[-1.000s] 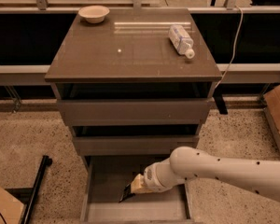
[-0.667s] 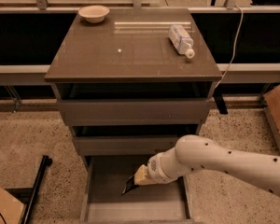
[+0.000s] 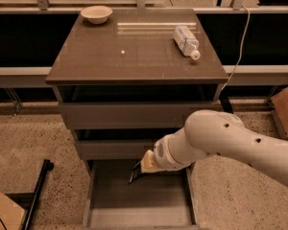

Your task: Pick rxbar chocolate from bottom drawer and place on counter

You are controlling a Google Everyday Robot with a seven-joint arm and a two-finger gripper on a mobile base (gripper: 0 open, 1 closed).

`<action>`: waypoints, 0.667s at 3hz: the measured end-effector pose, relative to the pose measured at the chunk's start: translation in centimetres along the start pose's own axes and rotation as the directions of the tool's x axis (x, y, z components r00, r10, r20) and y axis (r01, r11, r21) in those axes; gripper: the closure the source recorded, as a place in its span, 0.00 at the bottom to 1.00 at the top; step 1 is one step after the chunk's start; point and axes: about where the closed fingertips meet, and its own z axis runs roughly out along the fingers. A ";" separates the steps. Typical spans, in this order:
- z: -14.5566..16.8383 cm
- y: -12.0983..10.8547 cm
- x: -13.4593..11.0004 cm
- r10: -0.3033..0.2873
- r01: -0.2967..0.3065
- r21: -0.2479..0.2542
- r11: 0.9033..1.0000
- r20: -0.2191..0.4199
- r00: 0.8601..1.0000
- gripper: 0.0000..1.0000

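- warm, dim amber light all over; the glossy table (image 3: 134,56) catches a pale streak of glare near its back edge.
- deep shadow under the table top and in the drawer gaps.
- the hand (image 3: 141,169) hangs shaded over the bottom drawer (image 3: 134,207), clamping the dark rxbar chocolate (image 3: 134,175).

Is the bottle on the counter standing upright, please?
No, the bottle lies on its side; the gripper is above the bottom drawer.

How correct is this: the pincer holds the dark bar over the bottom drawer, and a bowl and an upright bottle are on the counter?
Not quite: the camera view shows the bottle lying on its side, not upright. The pincer holds the rxbar chocolate over the bottom drawer, and the bowl is on the counter.
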 end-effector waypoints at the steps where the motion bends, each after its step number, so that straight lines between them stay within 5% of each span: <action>1: 0.0 0.0 0.0 0.000 0.000 0.000 1.000 0.000 1.000 1.00; 2: -0.8 -0.9 -1.4 0.011 -0.012 0.007 1.000 0.018 1.000 1.00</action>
